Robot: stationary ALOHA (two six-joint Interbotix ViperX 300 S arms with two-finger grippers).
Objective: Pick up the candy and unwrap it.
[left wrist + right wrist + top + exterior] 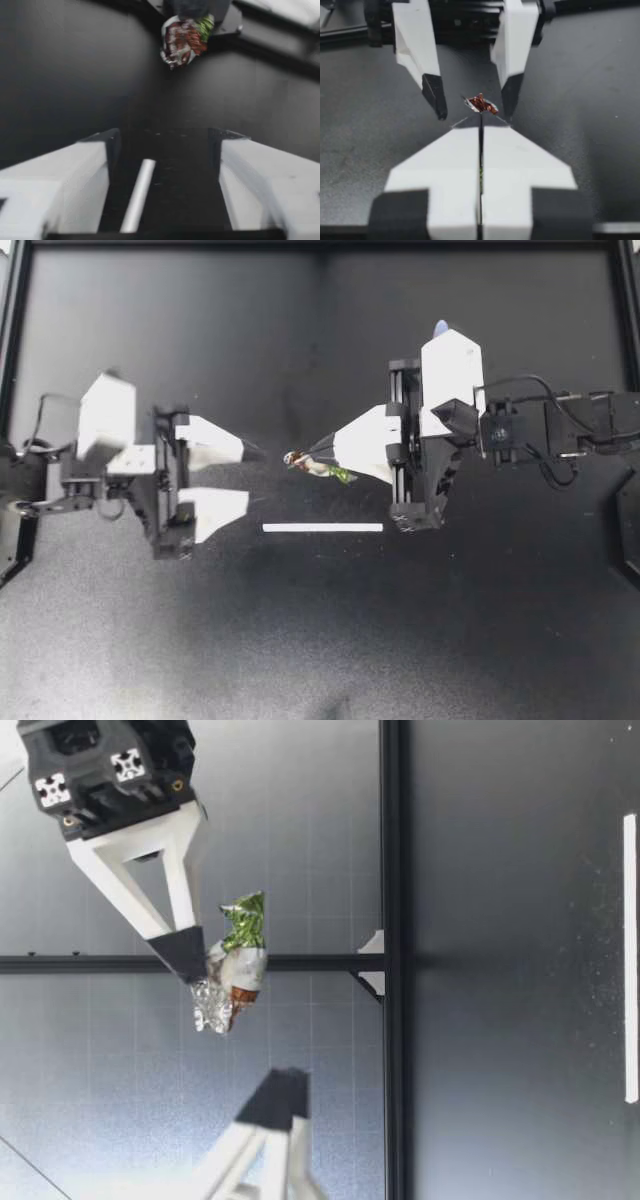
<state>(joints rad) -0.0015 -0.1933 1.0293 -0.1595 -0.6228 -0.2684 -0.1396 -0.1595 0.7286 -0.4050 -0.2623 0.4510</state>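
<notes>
On the table (150, 640), top view: my left gripper (250, 478) has its fingers spread wide, nothing between them, tips pointing toward the middle. My right gripper (312, 456) comes in from the other side with fingers pressed together, pinching the candy (320, 466). Foil and a green wrapper end stick out at the tip. The candy sits just ahead of the left fingertips, apart from them. A white strip (322, 527) lies flat on the table near the candy. Low view: the candy (236, 978) hangs well above the table surface, clamped at the dark tip of my right gripper (190, 958), with crumpled silver foil on one end and green wrapper on the other. My left gripper (278, 1092) is near the candy but lower down, not touching it. Left wrist view: my fingers (95, 170) stand far apart with the white strip (139, 192) on the table below the gap. The candy (184, 35) is ahead, red-brown and silver with a green edge. Right wrist view: my two fingers are closed flat against each other, and the candy (481, 103) shows only as a small red-brown scrap at their tip. Beyond it my left gripper (472, 100) faces me with fingers apart. I cannot tell here whether either of them touches the scrap.
</notes>
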